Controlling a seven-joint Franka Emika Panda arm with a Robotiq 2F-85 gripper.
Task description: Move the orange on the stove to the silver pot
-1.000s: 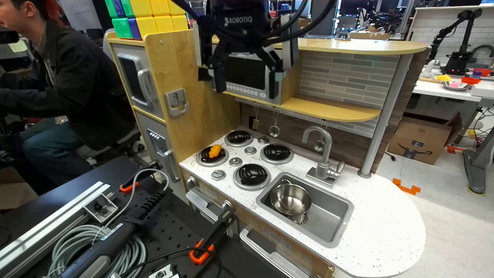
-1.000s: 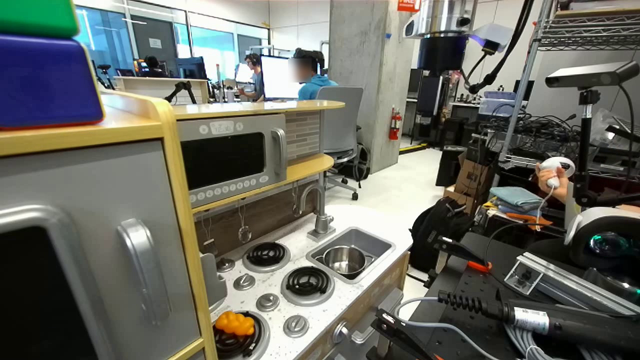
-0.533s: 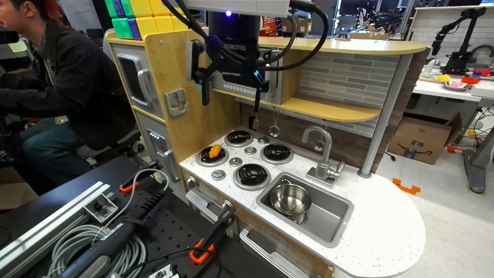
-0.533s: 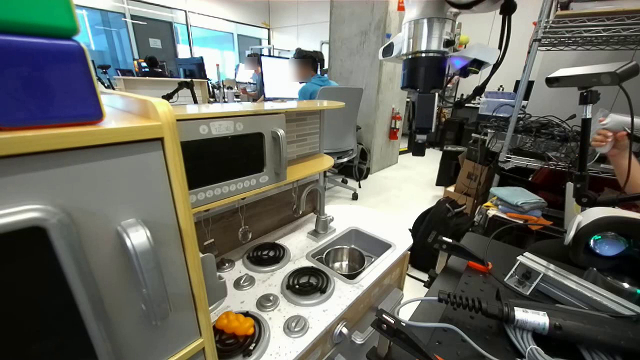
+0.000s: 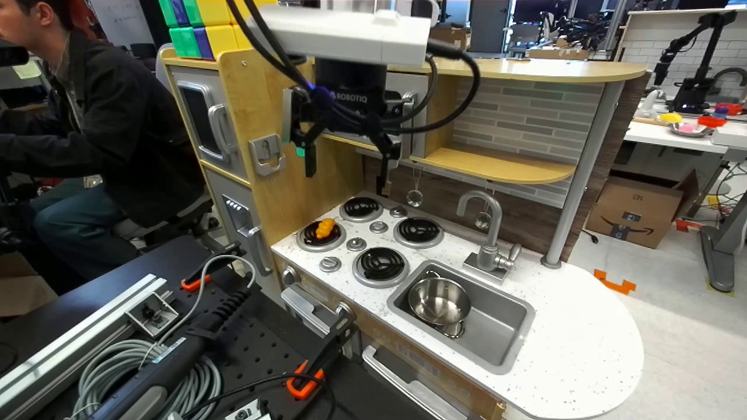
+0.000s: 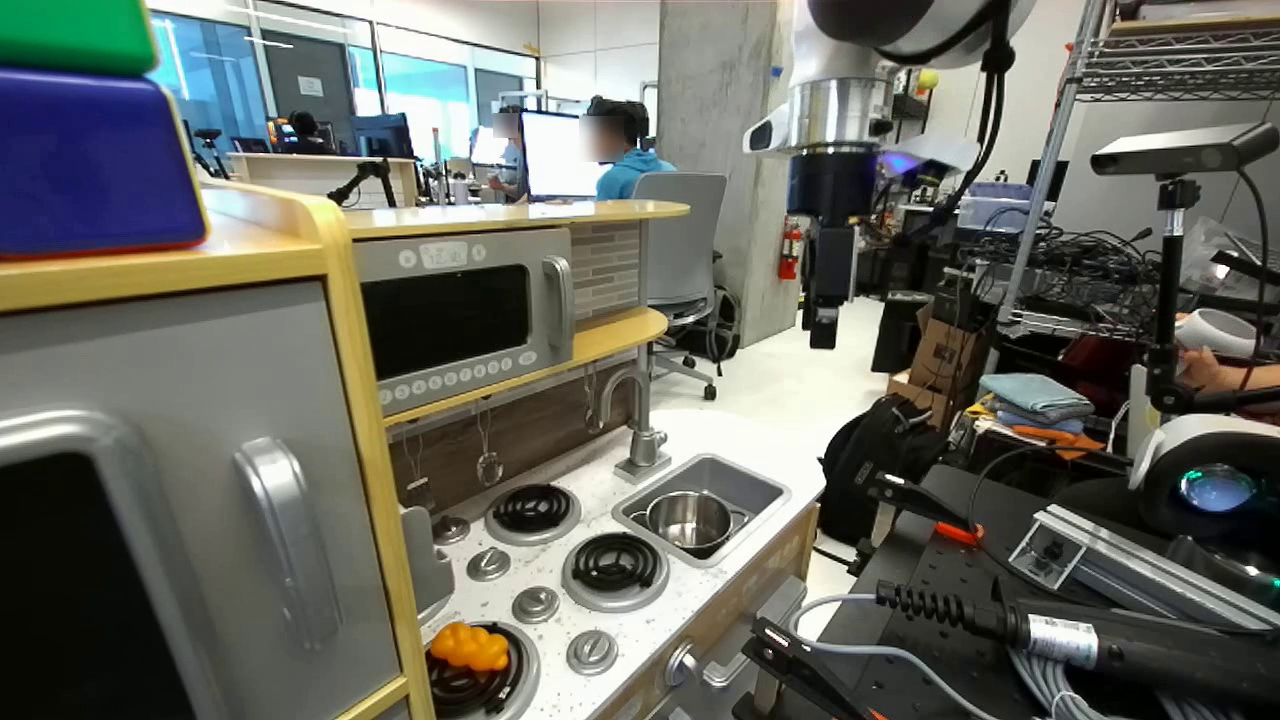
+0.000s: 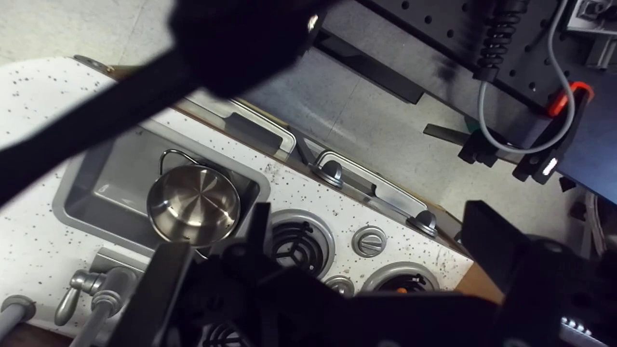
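The orange is a small lumpy orange toy on the front left burner of the white stove top. In an exterior view it also shows on the burner, and in the wrist view only a sliver of it shows above the gripper body. The silver pot stands upright inside the sink basin; its inside looks empty in the wrist view. My gripper is open, fingers pointing down, high above the stove and apart from the orange. It also hangs in an exterior view.
The grey sink and faucet stand right of the burners. A wooden shelf and microwave are behind. A tall wooden cabinet stands at the left. A black table with clamps and cable is in front.
My gripper has come down towards the stove and shifted slightly left in both exterior views. Its fingers stay open. The orange and the pot have not moved.
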